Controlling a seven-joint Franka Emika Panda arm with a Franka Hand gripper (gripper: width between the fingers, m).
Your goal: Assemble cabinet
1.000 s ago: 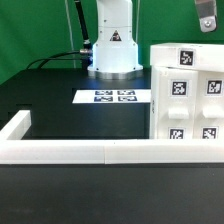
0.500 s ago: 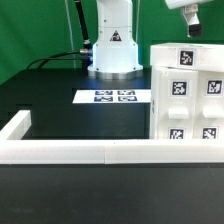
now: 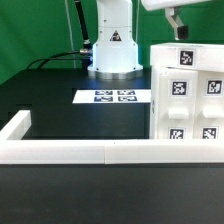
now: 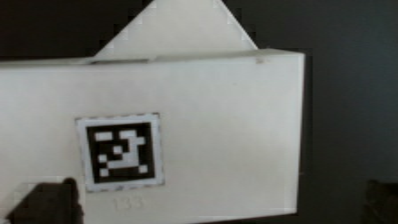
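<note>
The cabinet [image 3: 186, 95] is a large white box with several black-and-white tags, standing on the black table at the exterior view's right. My gripper [image 3: 179, 24] hangs above the cabinet's top, near the upper right of that view, apart from it. In the wrist view the cabinet's white top [image 4: 196, 100] with one tag [image 4: 121, 150] fills the picture. My dark fingertips [image 4: 45, 203] show at the two lower corners, wide apart, with nothing held between them; the gripper [image 4: 210, 205] is open.
The marker board [image 3: 113, 97] lies flat on the table in front of the robot base [image 3: 113, 50]. A low white border wall [image 3: 100, 152] runs along the front and turns back at the exterior view's left [image 3: 15, 125]. Cables lie behind the base.
My gripper has turned while staying almost in place above the cabinet's top. The cabinet has not moved.
</note>
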